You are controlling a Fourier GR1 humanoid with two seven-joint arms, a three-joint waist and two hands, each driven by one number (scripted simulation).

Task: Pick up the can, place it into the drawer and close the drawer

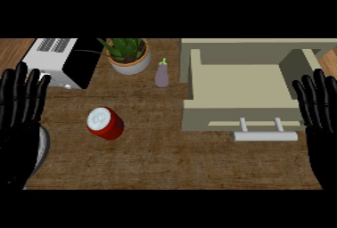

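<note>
A red can (105, 123) with a white top stands on the brown counter, left of centre. The beige drawer (240, 113) is pulled open at the right, its inside bare, with a pale bar handle (265, 136) on its front. My left hand (20, 116) is open at the left edge, fingers up, well left of the can. At the right edge my right hand (319, 111) is open too, fingers up, beside the drawer's right wall. Neither hand touches anything.
A white and black toaster (59, 62) sits at the back left. A potted plant (128, 55) stands behind the can, with a purple eggplant (162, 75) to its right, close to the drawer's left wall. The counter (171, 164) runs bare in front.
</note>
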